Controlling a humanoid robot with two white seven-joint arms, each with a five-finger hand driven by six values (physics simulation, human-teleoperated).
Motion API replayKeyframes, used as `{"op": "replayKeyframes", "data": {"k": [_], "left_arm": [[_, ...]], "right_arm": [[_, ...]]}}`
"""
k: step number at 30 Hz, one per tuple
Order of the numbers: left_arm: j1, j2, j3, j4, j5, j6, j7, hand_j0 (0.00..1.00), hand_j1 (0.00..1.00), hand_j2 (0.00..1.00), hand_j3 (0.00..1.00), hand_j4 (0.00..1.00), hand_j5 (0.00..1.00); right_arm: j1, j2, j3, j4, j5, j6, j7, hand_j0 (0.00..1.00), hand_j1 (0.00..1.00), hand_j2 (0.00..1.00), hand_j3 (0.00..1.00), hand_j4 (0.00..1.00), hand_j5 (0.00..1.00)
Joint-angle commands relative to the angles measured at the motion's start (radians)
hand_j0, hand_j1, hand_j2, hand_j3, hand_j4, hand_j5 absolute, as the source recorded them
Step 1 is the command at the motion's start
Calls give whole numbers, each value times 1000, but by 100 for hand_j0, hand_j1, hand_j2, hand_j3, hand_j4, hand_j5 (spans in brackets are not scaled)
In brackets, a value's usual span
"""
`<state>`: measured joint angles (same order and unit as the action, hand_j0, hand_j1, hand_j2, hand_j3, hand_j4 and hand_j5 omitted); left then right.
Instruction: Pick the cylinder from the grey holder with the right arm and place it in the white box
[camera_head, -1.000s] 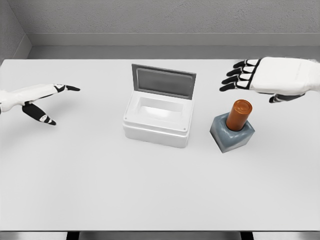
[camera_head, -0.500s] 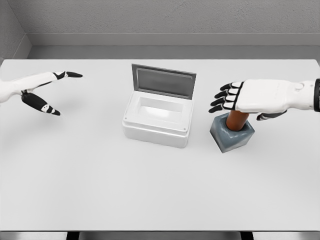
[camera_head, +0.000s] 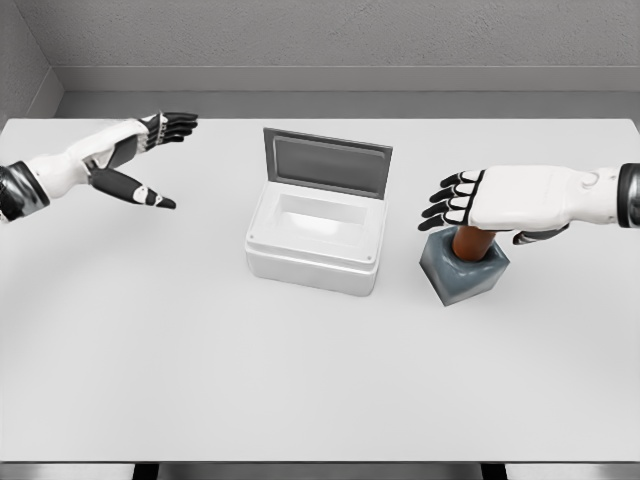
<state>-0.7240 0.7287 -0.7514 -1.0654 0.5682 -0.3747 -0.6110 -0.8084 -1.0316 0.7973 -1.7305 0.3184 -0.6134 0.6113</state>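
Cylinder (camera_head: 468, 243) sits in grey holder (camera_head: 462, 269) at 3 o'clock of white box (camera_head: 318, 240), long axis near vertical, top tipped slightly toward 1 o'clock. Right hand (camera_head: 500, 198) covers its top, fingers extended, gripping nothing. Risk: closing from above skids off the cap or drags the holder. Left hand (camera_head: 135, 165) idles open at 10 o'clock.

Wide, smooth white bench (camera_head: 300, 380) fills the view under even, soft light; behind it, a speckled grey wall (camera_head: 340, 35), perhaps concrete, above a paler ledge.
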Motion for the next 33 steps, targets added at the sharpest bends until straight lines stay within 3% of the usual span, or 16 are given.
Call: {"op": "replayKeyframes", "data": {"k": [1,7,10,11,13,15,31,33], "left_arm": [[2,5,-22,8,-30,0,0,100,100,100,100,100,100],[-5,12,-22,12,-106,-3,0,100,100,100,100,100,100],[-6,12,-19,15,-177,-98,0,100,100,100,100,100,100],[-6,12,-17,19,-157,-82,0,100,100,100,100,100,100],[-8,-5,-19,15,-4,100,0,100,100,100,100,100,100],[-21,-14,-17,15,33,223,0,100,100,100,100,100,100],[-17,-2,-16,68,59,218,0,100,100,100,100,100,100],[-15,-2,-16,68,59,220,0,100,100,100,100,100,100]], "right_arm": [[0,2,3,11,-1,2,0,100,100,100,100,100,100],[2,16,6,28,27,2,0,100,100,100,100,100,100],[3,31,20,42,28,2,0,100,100,100,100,100,100],[3,33,20,43,28,2,0,100,100,100,100,100,100],[2,38,22,43,31,2,0,100,100,100,100,100,100],[3,39,22,43,31,2,0,100,100,100,100,100,100],[2,51,20,60,44,2,0,100,100,100,100,100,100],[2,51,22,60,44,2,0,94,94,94,94,94,94]]}}
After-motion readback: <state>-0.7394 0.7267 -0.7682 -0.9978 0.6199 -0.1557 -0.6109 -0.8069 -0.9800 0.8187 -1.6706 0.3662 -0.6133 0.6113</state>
